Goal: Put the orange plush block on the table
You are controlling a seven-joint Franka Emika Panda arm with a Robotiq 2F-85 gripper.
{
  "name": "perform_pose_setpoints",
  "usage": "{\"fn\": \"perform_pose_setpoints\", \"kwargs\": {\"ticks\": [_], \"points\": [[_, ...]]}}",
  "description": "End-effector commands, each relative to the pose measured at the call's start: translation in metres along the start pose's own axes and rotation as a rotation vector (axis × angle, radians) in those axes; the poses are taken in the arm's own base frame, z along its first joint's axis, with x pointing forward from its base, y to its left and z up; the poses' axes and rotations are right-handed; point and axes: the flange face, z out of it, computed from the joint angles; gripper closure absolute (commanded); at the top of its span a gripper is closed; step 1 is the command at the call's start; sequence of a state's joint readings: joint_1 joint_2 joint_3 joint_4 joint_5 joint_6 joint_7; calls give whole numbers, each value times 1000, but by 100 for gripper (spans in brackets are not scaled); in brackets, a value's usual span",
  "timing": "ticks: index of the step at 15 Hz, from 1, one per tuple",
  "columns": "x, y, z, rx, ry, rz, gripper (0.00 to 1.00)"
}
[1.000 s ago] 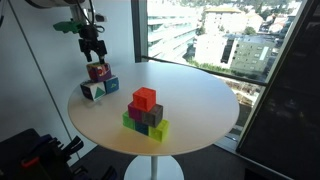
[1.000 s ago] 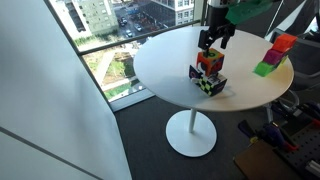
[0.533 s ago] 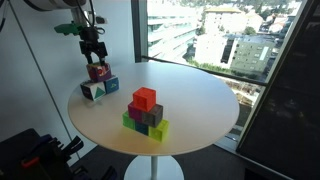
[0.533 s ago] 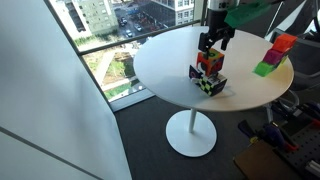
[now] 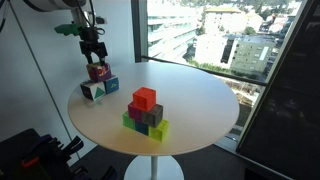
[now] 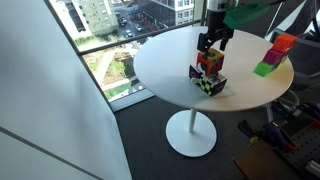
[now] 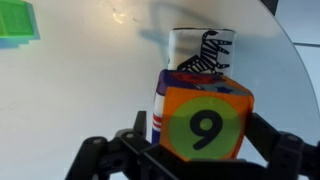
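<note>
Where your wrist view looks down, your tool (image 7: 200, 140) is spread wide, with one dark finger (image 7: 105, 150) left of the orange plush block (image 7: 205, 122) and one right of it. You cannot judge from here whether they touch its sides.

- Near face of the block: orange, green disc, black 9.
- The block sits on top of a stack, not on the bench (image 7: 80, 90) itself.
- Just beyond and lower is a zebra-print cube (image 7: 205, 50), white-sided.
- At far left a green block (image 7: 18, 22) lies flat on the bench.
- In both exterior views the block (image 5: 98, 71) (image 6: 209, 62) rides on other cubes (image 5: 93, 89) near the bench edge, with the tool right above it.
- Well apart, mid-bench, stands a separate cube pile (image 5: 146, 115) topped by a plain orange-red cube (image 5: 145, 97).
- Farthest off is a window (image 5: 220, 40) showing city buildings.
</note>
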State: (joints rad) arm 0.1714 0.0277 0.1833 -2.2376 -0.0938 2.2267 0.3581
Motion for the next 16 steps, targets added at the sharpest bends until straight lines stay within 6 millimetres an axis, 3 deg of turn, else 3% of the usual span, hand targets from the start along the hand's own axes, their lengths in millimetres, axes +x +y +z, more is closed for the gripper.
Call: {"fn": "perform_pose_setpoints", "kwargs": {"ticks": [1, 16], "points": [[8, 0, -11, -1, 31, 21, 0], [11, -5, -12, 8, 34, 20, 0]]}}
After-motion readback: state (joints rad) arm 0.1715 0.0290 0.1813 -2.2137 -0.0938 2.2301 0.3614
